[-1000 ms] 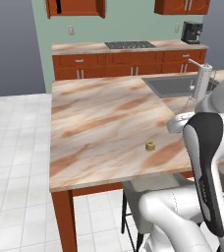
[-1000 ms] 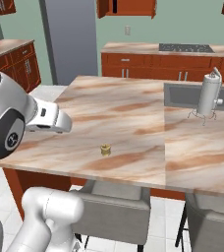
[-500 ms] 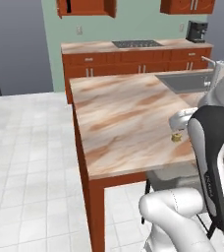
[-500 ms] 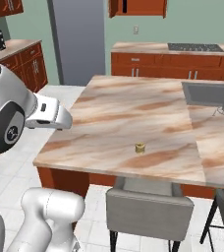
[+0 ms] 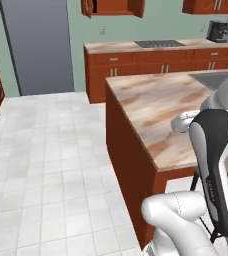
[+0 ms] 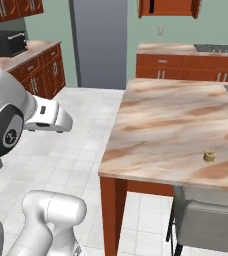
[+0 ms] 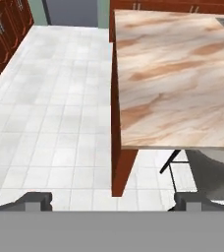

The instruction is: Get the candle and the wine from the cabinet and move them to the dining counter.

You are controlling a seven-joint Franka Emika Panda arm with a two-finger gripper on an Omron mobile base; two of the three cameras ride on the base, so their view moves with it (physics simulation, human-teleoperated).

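Note:
The candle (image 6: 209, 156), a tiny tan cylinder, stands on the dining counter (image 6: 171, 115) near its front edge. In the left base view my own arm hides that part of the dining counter (image 5: 146, 102). The cabinet (image 6: 168, 7) hangs on the far wall with a door ajar, also seen as the cabinet (image 5: 113, 6) at the top. A dark shape shows in its opening; I cannot tell whether it is the wine. My gripper (image 7: 113, 202) is open and empty, its fingertips (image 7: 34, 199) wide apart, looking down at the floor beside the dining counter (image 7: 173, 74).
A grey doorway (image 5: 33, 45) stands at the back. The wall counter with stovetop (image 5: 158, 47) runs behind the island. A grey chair (image 6: 208, 225) sits under the island's near edge. Lower cabinets with a black appliance (image 6: 6, 42) line the left. White tiled floor (image 5: 51, 150) lies open.
Both base views have swung left, so the island now sits at the right and the floor fills the left. The candle stays on the counter. The gripper stays open.

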